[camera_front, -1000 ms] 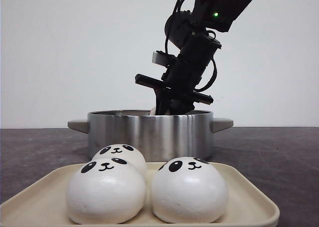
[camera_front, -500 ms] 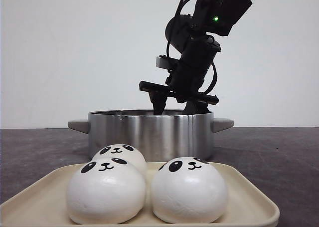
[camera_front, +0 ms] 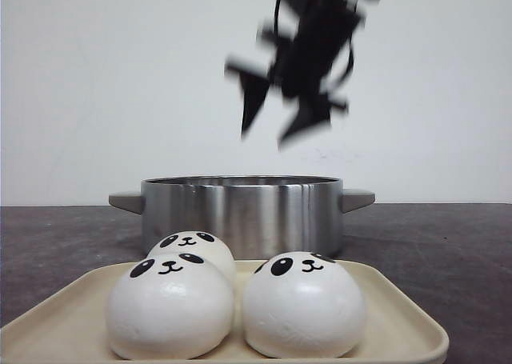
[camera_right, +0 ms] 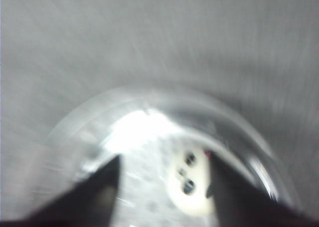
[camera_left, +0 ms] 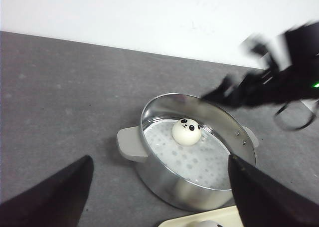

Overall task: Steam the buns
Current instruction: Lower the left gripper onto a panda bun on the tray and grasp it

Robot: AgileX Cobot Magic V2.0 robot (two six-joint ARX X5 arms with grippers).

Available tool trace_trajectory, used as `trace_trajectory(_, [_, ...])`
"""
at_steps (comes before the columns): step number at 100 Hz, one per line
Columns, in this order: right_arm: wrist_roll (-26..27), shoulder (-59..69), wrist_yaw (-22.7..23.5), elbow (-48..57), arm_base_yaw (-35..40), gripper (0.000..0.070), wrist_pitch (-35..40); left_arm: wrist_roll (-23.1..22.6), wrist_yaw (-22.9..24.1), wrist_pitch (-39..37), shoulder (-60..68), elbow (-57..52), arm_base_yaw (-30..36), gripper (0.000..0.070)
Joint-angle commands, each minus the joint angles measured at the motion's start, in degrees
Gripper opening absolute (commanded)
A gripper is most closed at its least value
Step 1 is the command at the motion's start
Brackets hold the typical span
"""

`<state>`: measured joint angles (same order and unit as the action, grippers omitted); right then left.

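Note:
Three white panda-face buns [camera_front: 300, 304] sit on a cream tray [camera_front: 400, 324] at the front. A fourth bun [camera_left: 186, 131] lies inside the steel pot [camera_front: 240, 212] on its perforated white steamer plate; it also shows blurred in the right wrist view [camera_right: 192, 182]. My right gripper [camera_front: 276, 116] is open and empty, blurred, well above the pot. My left gripper [camera_left: 159, 197] is open and empty, high above the table on the near side of the pot; it does not show in the front view.
The pot [camera_left: 199, 152] has grey side handles [camera_front: 126, 201] and stands on a dark grey table [camera_front: 64, 236] before a white wall. The tray's far corner [camera_left: 199, 222] shows at the edge of the left wrist view.
My right gripper has let go of the bun inside the pot, opened, and risen from the pot's rim to well above it. The tray's buns have not moved.

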<state>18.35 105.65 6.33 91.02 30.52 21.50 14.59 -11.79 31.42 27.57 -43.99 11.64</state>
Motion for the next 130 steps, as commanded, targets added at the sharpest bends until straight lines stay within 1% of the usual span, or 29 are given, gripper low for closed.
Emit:
trace_trajectory(1, [-2.14, -5.22, 0.2, 1.7, 1.18, 0.0013, 2.05, 0.0, -0.35, -0.76, 1.75, -0.63, 0.79, 0.0516])
trace_trajectory(15, [-4.92, -16.79, -1.01, 1.7, 4.07, 0.0012, 10.1, 0.2, -1.46, -0.52, 7.87, -0.63, 4.42, 0.0517])
trace_trajectory(28, [-5.11, -26.84, -4.0, 1.7, 8.31, 0.0012, 16.26, 2.4, -1.6, -0.22, 16.57, -0.76, 10.58, 0.0517])
trace_trajectory(41, [-5.03, -34.27, -9.51, 1.7, 13.35, 0.0012, 17.57, 3.72, -0.77, -0.31, 26.58, -2.32, 17.75, 0.0516])
trace_trajectory(49, [-4.81, -37.42, -12.48, 1.7, 15.65, 0.0012, 17.55, 6.03, 1.09, -0.61, 32.7, -3.8, 21.27, 0.0518])
trace_trajectory(57, [-4.2, -39.69, -13.81, 1.7, 16.76, 0.0012, 17.68, 8.5, 1.49, -0.94, 38.32, -5.31, 22.88, 0.0543])
trace_trajectory(65, [-3.56, -41.27, -13.92, 1.7, 16.94, 0.0012, 17.94, 11.54, 1.2, -1.46, 43.28, -6.43, 23.5, 0.0601])
trace_trajectory(73, [-3.26, -42.25, -14.05, 1.7, 16.94, 0.0012, 18.67, 13.53, 1.2, -2.34, 47.39, -6.97, 24.15, 0.06])
trace_trajectory(102, [-1.62, -42.45, -13.99, 1.7, 16.94, 0.0012, 22.36, 13.64, 1.27, -5.86, 57.44, -6.97, 27.19, 0.0598])
trace_trajectory(119, [-0.74, -42.45, -13.99, 1.66, 16.98, 0.0012, 23.15, 16.5, 1.95, -9.73, 60.63, -6.97, 28.48, 0.0598])
trace_trajectory(130, [-0.74, -42.45, -14.01, 1.66, 16.98, 0.0012, 23.17, 16.59, 2.38, -11.43, 62.53, -6.97, 28.92, 0.0598])
